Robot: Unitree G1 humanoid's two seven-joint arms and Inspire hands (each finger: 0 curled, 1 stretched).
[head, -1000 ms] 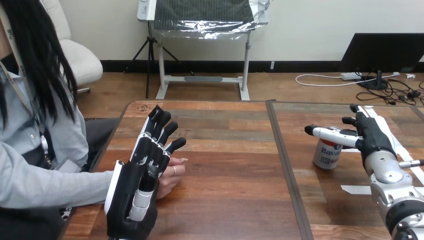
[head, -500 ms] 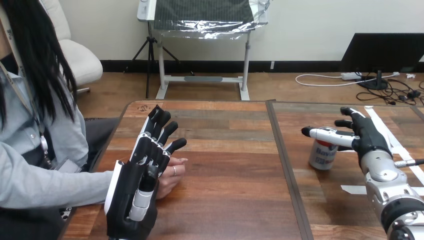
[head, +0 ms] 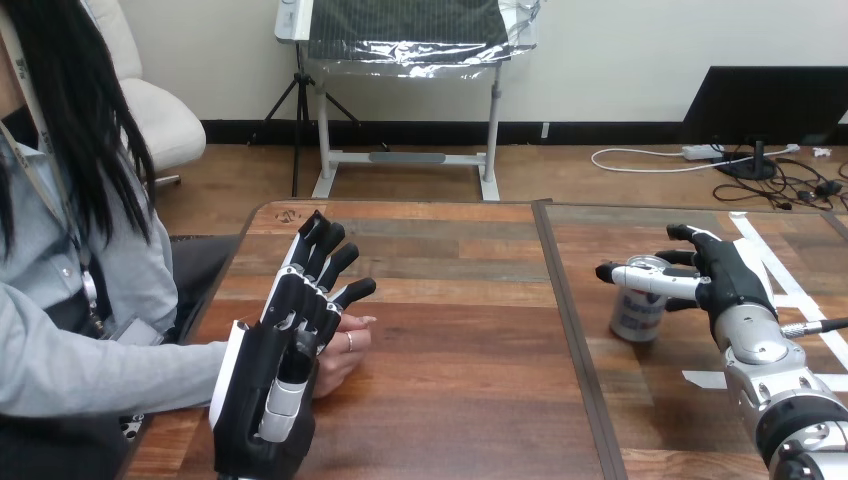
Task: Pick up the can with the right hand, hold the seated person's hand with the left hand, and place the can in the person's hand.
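Wooden table (head: pixel 460 340): one can (head: pixel 633 315) at open right hand (head: pixel 728 282).

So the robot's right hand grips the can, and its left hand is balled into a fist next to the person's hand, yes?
Not quite. The left hand is not a fist: the head view shows its fingers straight, next to the person's hand. And the right hand does not grip the can yet.
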